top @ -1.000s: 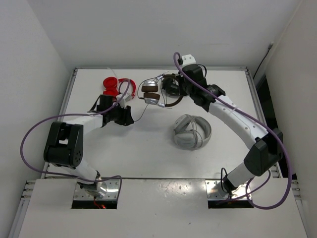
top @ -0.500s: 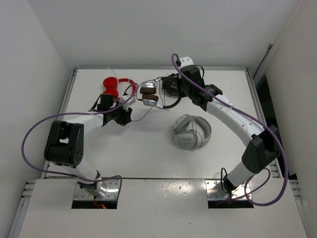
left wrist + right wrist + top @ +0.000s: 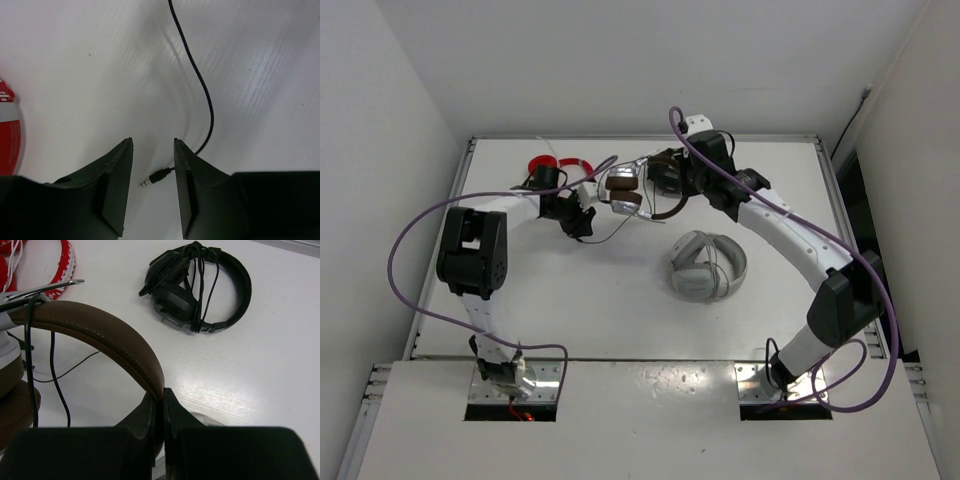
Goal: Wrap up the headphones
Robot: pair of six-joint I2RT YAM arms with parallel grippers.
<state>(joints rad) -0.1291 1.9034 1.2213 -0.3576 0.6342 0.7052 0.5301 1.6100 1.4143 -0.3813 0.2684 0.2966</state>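
The right gripper clamps the headband. The left gripper is open around the plug (unpinched); tension in the cable could pull it away.

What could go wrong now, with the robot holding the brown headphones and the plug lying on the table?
1. The left gripper hangs open over the tiny plug; closing, it might miss it or nudge it away.
2. The right gripper pinches just the headband, so the headphones could slip or swing.
3. The loose cable might tangle while being wound.
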